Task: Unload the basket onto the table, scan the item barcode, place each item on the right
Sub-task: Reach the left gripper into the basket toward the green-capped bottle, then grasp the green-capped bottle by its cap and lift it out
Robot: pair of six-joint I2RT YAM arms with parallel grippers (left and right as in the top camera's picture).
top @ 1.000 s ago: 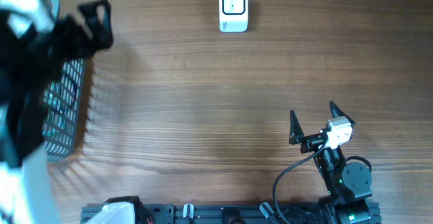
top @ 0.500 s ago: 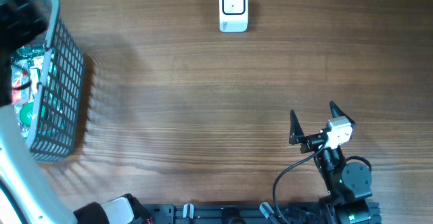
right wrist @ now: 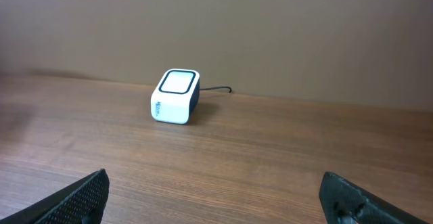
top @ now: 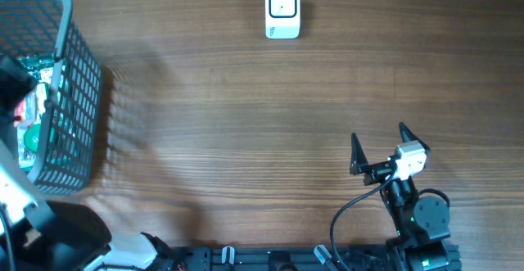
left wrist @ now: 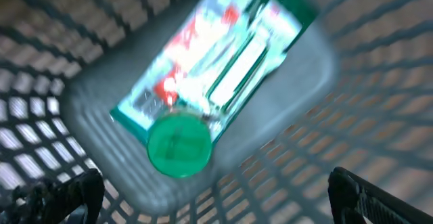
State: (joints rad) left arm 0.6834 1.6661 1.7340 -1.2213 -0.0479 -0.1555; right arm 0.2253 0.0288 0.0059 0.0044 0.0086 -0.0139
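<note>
The item (left wrist: 223, 68) is a packet with a green, white and red label and a round green cap (left wrist: 179, 145); it lies on the bottom of a grey wire basket (top: 78, 99) at the table's left edge. My left gripper (left wrist: 213, 200) hangs above it inside the basket, open, both fingers well apart and touching nothing. The picture there is blurred. A white barcode scanner (top: 282, 11) stands at the far middle of the table, also in the right wrist view as the scanner (right wrist: 175, 97). My right gripper (top: 379, 146) rests open and empty at the front right.
The scanner's cable (right wrist: 218, 88) trails off behind it. The left arm's white and black links (top: 33, 222) fill the lower left corner. Wooden table (top: 246, 140) lies between the basket, the scanner and the right arm.
The left arm has swung off the basket's top toward the left edge, uncovering the basket and the packet inside. The right arm has not moved.
</note>
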